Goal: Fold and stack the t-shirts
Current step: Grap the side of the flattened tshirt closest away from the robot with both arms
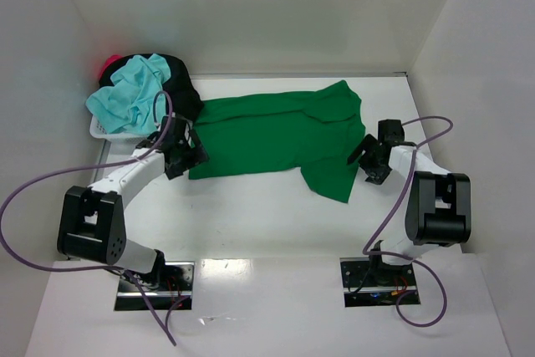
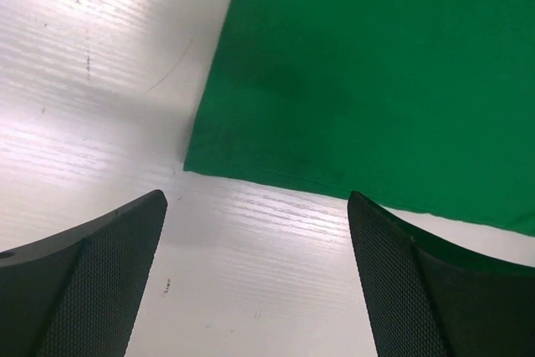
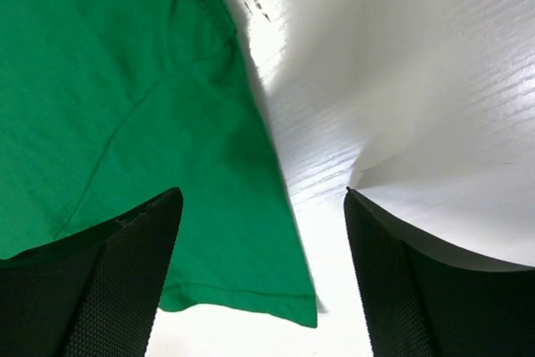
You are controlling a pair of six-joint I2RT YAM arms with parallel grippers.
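A: Where is the bright green cloth t-shirt (image 1: 276,135)?
B: Spread on the white worktop (image 1: 251,215). Likely soft, light, limp; pinch the corners.
A: Tools?
B: Left tool (image 2: 255,198) and right tool (image 3: 263,194) gape wide, empty.

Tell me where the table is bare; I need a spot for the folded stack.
Bare: the strip between the green t-shirt and the arm bases, and a narrower one along the back wall. Crowded: the far-left corner, with the heaped white basket.
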